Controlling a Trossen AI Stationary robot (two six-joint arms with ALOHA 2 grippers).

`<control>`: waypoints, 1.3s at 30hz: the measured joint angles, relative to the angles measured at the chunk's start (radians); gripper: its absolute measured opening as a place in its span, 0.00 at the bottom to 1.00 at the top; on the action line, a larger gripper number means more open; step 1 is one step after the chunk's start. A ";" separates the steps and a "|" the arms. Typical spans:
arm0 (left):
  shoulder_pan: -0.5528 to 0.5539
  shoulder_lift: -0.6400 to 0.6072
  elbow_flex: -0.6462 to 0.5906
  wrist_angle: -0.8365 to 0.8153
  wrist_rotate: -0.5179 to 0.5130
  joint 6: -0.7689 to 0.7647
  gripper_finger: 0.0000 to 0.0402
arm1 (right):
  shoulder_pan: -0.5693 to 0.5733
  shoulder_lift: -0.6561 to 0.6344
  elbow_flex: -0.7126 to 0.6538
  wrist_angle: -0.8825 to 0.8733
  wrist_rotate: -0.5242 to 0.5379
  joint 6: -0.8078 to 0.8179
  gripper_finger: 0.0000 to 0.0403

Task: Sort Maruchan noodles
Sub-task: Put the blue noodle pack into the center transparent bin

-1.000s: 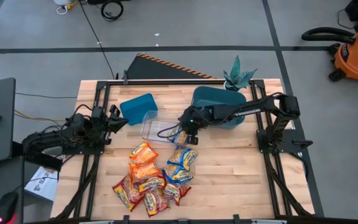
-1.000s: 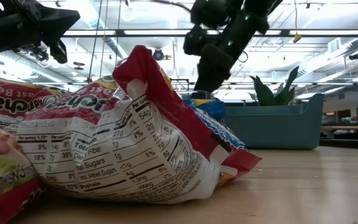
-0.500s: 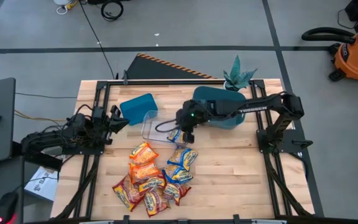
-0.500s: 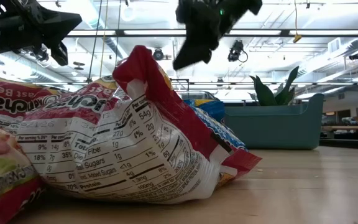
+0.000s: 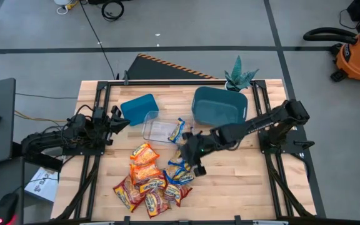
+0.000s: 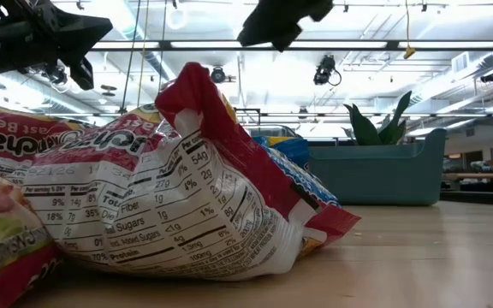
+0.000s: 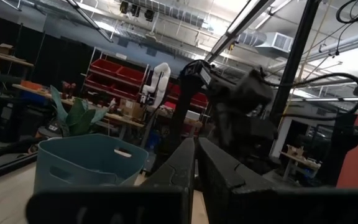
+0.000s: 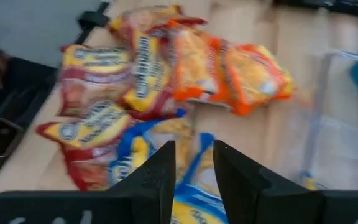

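Right gripper (image 5: 197, 156) over the pile of Maruchan noodles (image 5: 152, 178), probably there to pick a blue pack. Fingers (image 8: 160, 171) a little apart, holding nothing, blue pack (image 8: 166, 155) just below them. 1 blue pack (image 5: 177, 130) already lying in the clear tray (image 5: 152, 125). Left gripper (image 5: 114, 119) waiting by the table's left edge, fingers pressed together.

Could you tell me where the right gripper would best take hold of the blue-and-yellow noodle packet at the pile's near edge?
Probably from straight above, at the flat shiny blue-and-yellow noodle packet's free edge facing the bare wooden table. It lies flat, and red-and-yellow packets crowd its other side. The right gripper already hovers over it, fingers slightly apart; the left gripper waits by the table's left edge.
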 joint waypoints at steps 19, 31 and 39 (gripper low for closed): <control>0.000 0.000 0.000 -0.002 0.000 0.000 0.06 | 0.134 0.016 -0.139 0.134 0.080 -0.013 0.62; 0.000 0.000 0.000 0.000 0.000 0.000 0.06 | 0.174 0.055 -0.176 0.123 0.155 -0.046 0.62; 0.000 0.000 0.000 -0.001 0.001 0.000 0.06 | 0.190 0.052 -0.180 0.133 0.228 -0.046 0.61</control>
